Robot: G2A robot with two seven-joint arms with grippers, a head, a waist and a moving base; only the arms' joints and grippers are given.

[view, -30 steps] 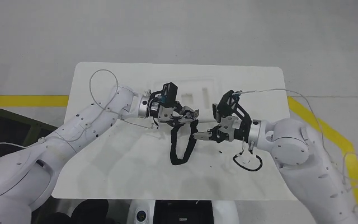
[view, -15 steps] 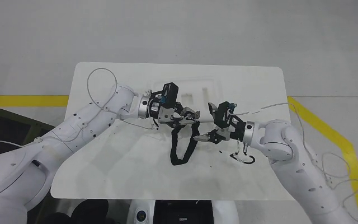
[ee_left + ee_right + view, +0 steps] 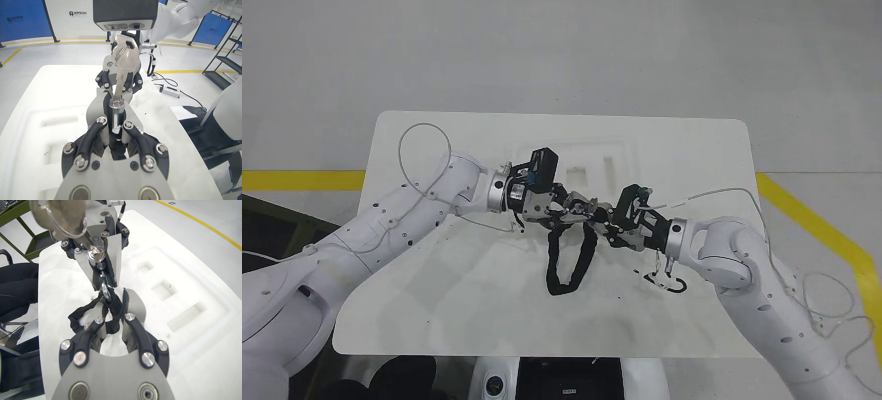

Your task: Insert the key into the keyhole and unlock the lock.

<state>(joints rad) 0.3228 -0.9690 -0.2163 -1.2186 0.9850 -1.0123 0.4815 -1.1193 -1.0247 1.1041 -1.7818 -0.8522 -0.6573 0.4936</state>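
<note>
Chrome-barrelled lock (image 3: 115, 117) on its black fabric-sleeved chain (image 3: 116, 309) hangs in the air over the middle of the white surface (image 3: 422, 310). Nearest the near edge is the chain's loop, drooping low; whether its lowest bend touches the surface I cannot tell.

Above it, the left gripper (image 3: 114, 106) has its jaws closed on the barrel from both sides, with the keyhole (image 3: 117, 103) turned upward. I take that to be the reason for the grasp: the barrel is braced against push and twist.

A flat silver metal key (image 3: 125, 55) with a textured head and a split ring stands with its blade tip in the keyhole. Much of the blade shows outside, so it looks only partly home.

The right gripper (image 3: 109, 295) sits just beside the barrel end, its jaws parted and holding nothing. The key's head lies alongside, outside their gap, and the chain is seen past them. To turn the key, those jaws would probably have to come round onto the head.

The two grippers are crowded tip to tip, with little room between them. Around them the air is open, and every edge of the surface is well apart. Toward the far edge lies a white moulded inset with rectangular recesses (image 3: 177, 306).
</note>
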